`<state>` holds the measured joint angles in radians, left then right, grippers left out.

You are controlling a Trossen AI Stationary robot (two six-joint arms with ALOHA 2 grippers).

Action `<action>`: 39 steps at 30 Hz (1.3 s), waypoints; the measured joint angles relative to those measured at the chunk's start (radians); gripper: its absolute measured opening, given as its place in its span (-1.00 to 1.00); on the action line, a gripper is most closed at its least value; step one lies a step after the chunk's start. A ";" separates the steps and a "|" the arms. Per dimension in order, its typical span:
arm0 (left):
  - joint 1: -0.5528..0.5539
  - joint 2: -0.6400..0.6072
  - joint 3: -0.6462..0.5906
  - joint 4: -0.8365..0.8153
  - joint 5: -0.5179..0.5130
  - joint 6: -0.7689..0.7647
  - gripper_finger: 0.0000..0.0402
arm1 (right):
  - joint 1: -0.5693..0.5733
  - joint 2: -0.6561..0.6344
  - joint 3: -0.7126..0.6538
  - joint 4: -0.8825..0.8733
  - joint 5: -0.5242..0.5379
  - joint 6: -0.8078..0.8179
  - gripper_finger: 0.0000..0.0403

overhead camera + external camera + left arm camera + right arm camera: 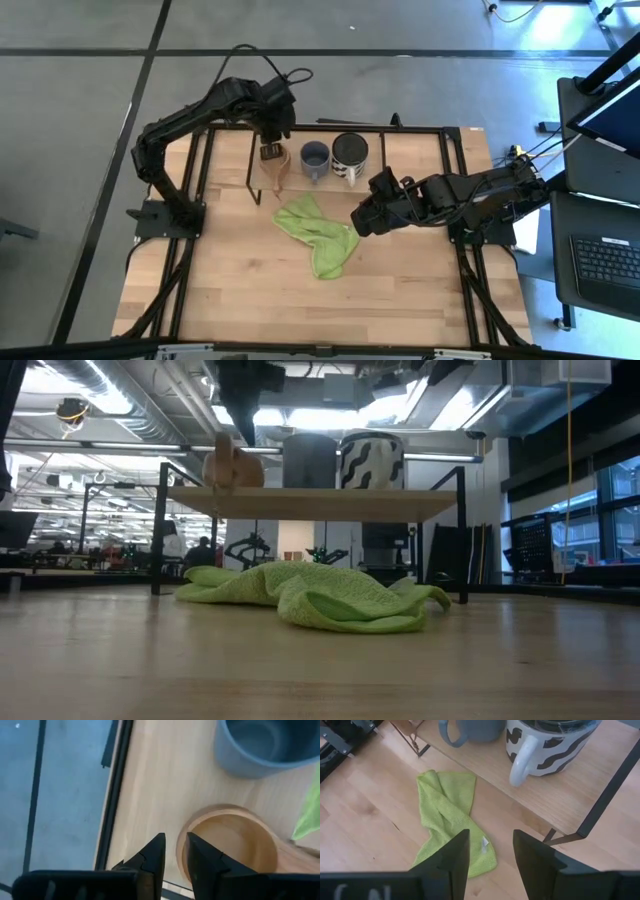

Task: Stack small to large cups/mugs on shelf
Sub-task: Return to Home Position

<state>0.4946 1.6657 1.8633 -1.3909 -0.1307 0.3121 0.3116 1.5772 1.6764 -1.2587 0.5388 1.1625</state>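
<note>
My left claw (175, 836) hangs narrow over the small tan wooden cup (230, 845). My right claw (491, 834), wide, is beside the crumpled green cloth (445, 805).

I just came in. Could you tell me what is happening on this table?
Three cups stand in a row on the long light wooden shelf with black legs, smallest to largest: a small tan wooden cup, a medium grey-blue mug and a large mug with a black and white wavy pattern. The left gripper is right at the wooden cup's rim. The right gripper is open and empty, over the wooden table, near a crumpled green cloth lying next to the shelf.
</note>
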 joint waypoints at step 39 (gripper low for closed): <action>-1.302 -0.760 -0.428 0.663 -0.415 -0.882 -0.67 | 0.144 -0.589 0.002 0.610 -0.087 -0.486 -0.44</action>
<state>-0.8070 0.9054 1.4356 -0.7281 -0.5452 -0.5697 0.4553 0.9877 1.6783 -0.6490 0.4522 0.6766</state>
